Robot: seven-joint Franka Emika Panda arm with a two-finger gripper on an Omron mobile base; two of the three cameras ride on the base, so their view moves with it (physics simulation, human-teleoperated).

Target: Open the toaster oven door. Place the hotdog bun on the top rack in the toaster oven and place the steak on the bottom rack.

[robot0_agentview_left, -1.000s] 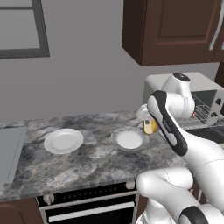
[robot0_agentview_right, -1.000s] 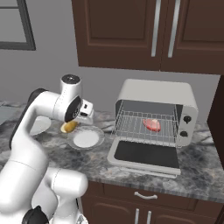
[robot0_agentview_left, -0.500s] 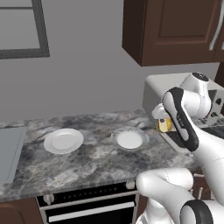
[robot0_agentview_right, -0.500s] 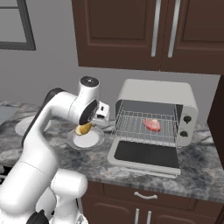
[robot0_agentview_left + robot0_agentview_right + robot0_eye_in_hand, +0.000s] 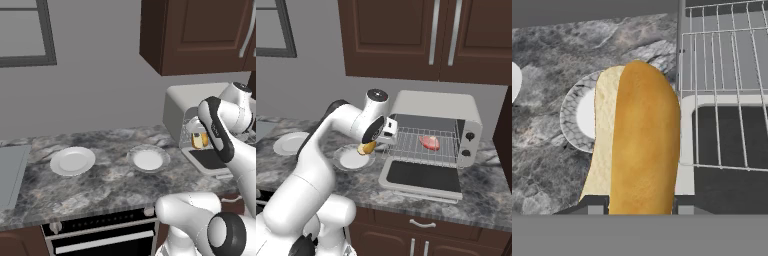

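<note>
no text, label, brand, number or sign can be read anywhere in these views; the toaster oven (image 5: 436, 145) shows two plain dark knobs with no markings that can be made out, and the cabinets, the plates and the counter (image 5: 100, 180) carry no lettering.
</note>
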